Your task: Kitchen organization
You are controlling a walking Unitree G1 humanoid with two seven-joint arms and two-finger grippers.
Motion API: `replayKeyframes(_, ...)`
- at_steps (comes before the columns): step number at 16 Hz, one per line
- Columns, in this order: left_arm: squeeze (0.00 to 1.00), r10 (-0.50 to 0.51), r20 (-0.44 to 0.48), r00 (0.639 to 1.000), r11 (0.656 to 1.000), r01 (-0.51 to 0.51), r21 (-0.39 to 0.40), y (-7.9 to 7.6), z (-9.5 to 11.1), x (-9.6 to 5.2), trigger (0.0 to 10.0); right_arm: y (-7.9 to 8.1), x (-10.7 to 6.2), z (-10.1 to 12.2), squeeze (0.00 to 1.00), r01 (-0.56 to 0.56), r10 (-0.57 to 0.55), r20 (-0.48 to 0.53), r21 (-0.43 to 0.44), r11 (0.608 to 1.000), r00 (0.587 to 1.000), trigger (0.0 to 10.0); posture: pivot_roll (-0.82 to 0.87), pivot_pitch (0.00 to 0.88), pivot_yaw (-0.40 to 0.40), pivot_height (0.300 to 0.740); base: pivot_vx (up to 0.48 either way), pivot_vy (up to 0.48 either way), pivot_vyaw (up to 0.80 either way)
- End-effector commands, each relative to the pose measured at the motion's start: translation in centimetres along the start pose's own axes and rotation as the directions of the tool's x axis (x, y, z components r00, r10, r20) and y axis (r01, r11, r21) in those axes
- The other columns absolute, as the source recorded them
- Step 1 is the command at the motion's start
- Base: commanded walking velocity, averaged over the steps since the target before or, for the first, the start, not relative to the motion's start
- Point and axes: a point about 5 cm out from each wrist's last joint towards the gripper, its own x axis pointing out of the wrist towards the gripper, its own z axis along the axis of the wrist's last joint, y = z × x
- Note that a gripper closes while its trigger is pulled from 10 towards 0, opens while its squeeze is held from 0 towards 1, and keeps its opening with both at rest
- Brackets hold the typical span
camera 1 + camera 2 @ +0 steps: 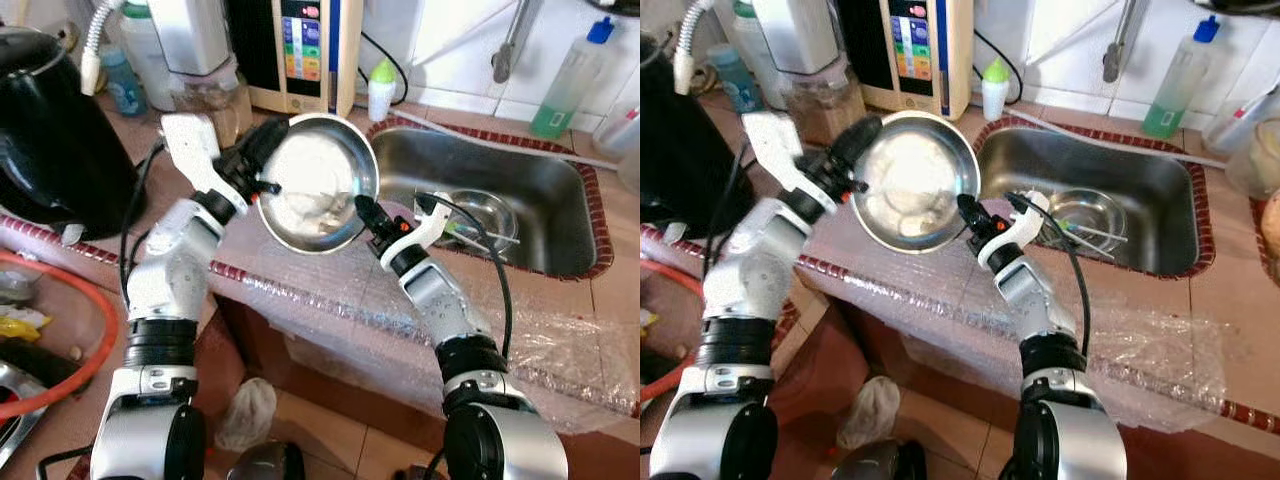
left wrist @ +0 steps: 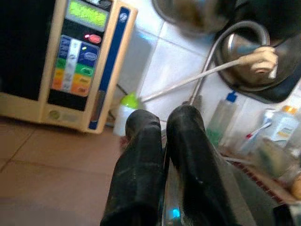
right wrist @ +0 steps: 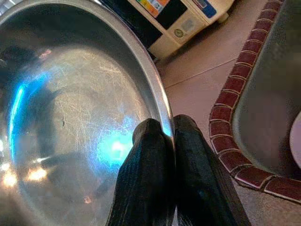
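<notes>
Steel bowl point(image 1: 318, 182) being held tilted above counter point(image 1: 300, 280), just left of sink point(image 1: 480, 190).

Left gripper point(image 1: 262, 185) clamping the bowl's left rim, right gripper point(image 1: 362, 208) pinching its lower right rim, both closed on metal. Glare washing out the bowl's inside; contents hard to make out. Smaller bowl point(image 1: 480, 218) sitting in sink, partly hidden behind right wrist.
</notes>
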Motion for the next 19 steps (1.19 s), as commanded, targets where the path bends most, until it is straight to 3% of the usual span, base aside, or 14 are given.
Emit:
replayKeyframes(1,1.00,-0.070,-0.115,0.991,0.997,0.068,-0.019,-1.7,-2.7,1.0,10.0,0.0,0.4,-0.6,0.00,0.048,-0.048,-0.021,-0.001,0.999,0.999,0.0,0.00,0.000,0.070,0.740,0.000,0.000,0.00)
replayKeyframes(5,1.00,-0.093,-0.163,0.982,0.995,0.096,0.011,-2.4,-4.5,1.5,10.0,-1.9,0.0,2.0,0.00,0.229,-0.229,0.117,0.010,0.973,0.966,0.0,-0.01,0.000,0.088,0.740,0.000,0.000,0.00)
replayKeyframes(10,1.00,-0.093,-0.197,0.976,0.994,0.101,0.033,-2.4,-5.4,1.5,10.0,-2.2,0.0,3.2,0.00,0.265,-0.264,0.178,0.017,0.964,0.948,0.0,-0.02,0.000,0.093,0.740,0.000,0.000,0.00)
replayKeyframes(12,1.00,-0.031,-0.206,0.978,0.995,0.049,0.086,-1.9,-5.6,1.5,10.0,-2.2,0.0,3.7,0.00,0.289,-0.282,0.205,-0.005,0.957,0.937,0.0,-0.02,0.000,0.089,0.740,0.000,0.000,0.00)
replayKeyframes(15,1.00,0.006,-0.176,0.984,0.994,0.014,0.113,-1.7,-5.2,1.2,10.0,-1.4,-0.1,6.3,0.00,0.371,-0.282,0.340,-0.236,0.898,0.897,0.0,-0.01,0.000,0.080,0.740,0.000,0.000,0.00)
replayKeyframes(19,1.00,0.013,-0.175,0.985,0.991,0.010,0.131,-1.6,-5.1,0.9,10.0,-1.3,-0.3,7.3,0.00,0.396,-0.280,0.381,-0.272,0.877,0.881,0.0,-0.02,0.000,0.077,0.740,0.000,0.000,0.00)
